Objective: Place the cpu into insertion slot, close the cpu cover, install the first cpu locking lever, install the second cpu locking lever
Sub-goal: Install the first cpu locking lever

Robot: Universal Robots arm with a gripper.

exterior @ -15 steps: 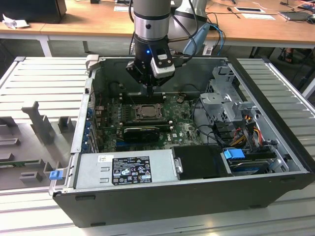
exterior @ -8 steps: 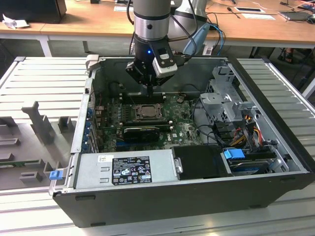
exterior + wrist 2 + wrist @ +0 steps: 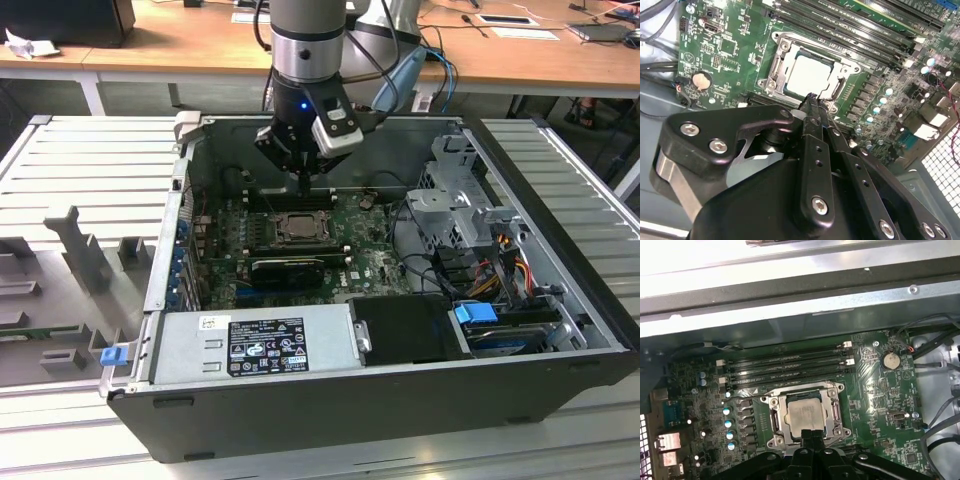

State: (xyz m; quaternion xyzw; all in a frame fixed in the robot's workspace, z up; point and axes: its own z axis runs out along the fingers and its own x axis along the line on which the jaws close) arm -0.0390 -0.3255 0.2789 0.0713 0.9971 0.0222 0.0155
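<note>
The cpu [image 3: 805, 416] lies flat in the insertion slot on the green board, its pale metal face up; it also shows as cpu [image 3: 810, 74] and cpu [image 3: 297, 227]. The cpu cover [image 3: 805, 390] is a silver frame lying down around the chip, cover [image 3: 776, 67], and hides most of the slot. My gripper [image 3: 812, 101] hovers some way above the socket, fingers shut together with nothing between them. The gripper [image 3: 305, 185] hangs inside the open computer case, and in the first wrist view the gripper [image 3: 810, 434] points at the cover's edge.
Long black memory slots [image 3: 790, 365] run beside the socket. A memory module stands in the slots in front of it. The power supply [image 3: 255, 342], drive cage [image 3: 455, 200] and loose cables [image 3: 500, 270] crowd the case. A coin battery [image 3: 890, 359] sits on the board.
</note>
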